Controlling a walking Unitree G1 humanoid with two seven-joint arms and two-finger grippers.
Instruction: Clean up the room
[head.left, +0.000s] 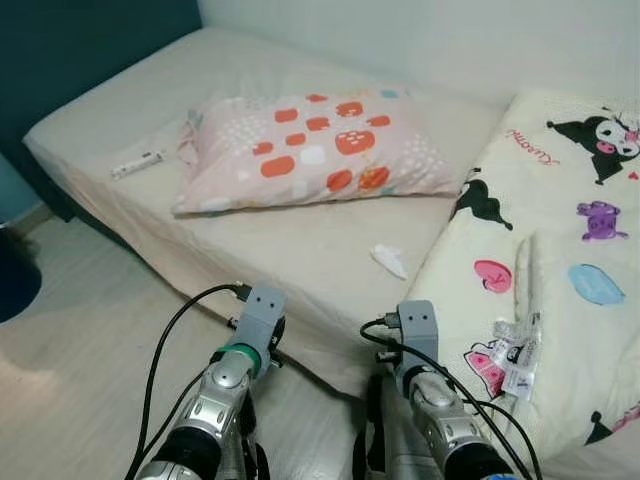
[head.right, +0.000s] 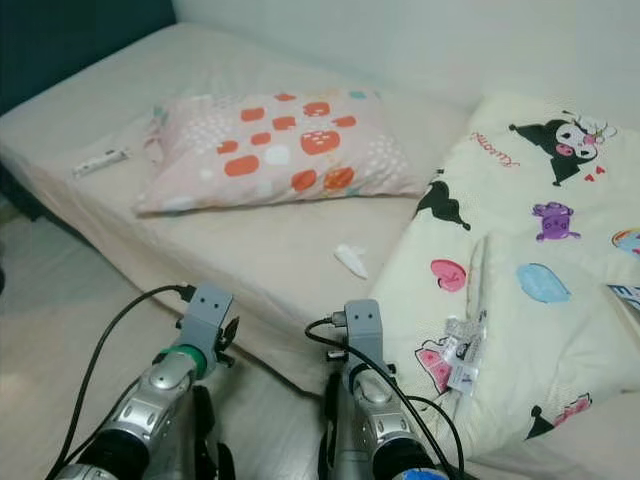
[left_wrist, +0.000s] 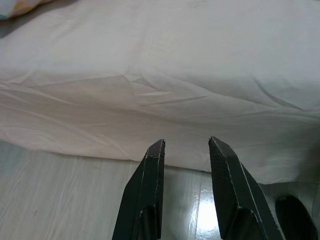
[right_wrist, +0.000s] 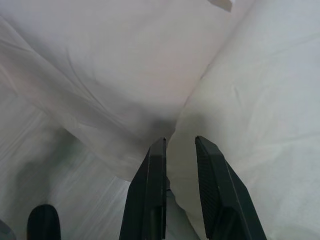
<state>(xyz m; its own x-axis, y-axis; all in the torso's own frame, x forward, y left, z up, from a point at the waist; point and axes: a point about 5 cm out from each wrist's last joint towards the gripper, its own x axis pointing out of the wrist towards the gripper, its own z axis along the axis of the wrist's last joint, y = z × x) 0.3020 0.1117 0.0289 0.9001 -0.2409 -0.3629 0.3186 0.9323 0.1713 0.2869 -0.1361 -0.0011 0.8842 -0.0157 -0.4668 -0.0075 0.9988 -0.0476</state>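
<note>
A crumpled white tissue lies on the bed sheet, between a pink pillow with orange and white patches and a cream cartoon-print blanket. A clear plastic wrapper rests on the blanket's near edge. Near the bed's left end lies a small white stick-shaped object. Both arms reach low in front of the mattress side. My left gripper is open well above the floor, facing the sheet's hanging edge. My right gripper is open where the blanket meets the sheet, holding nothing.
Pale wood floor runs along the bed's near side. A dark round object sits at the far left on the floor. A dark teal headboard stands at the bed's left end, and a white wall behind the bed.
</note>
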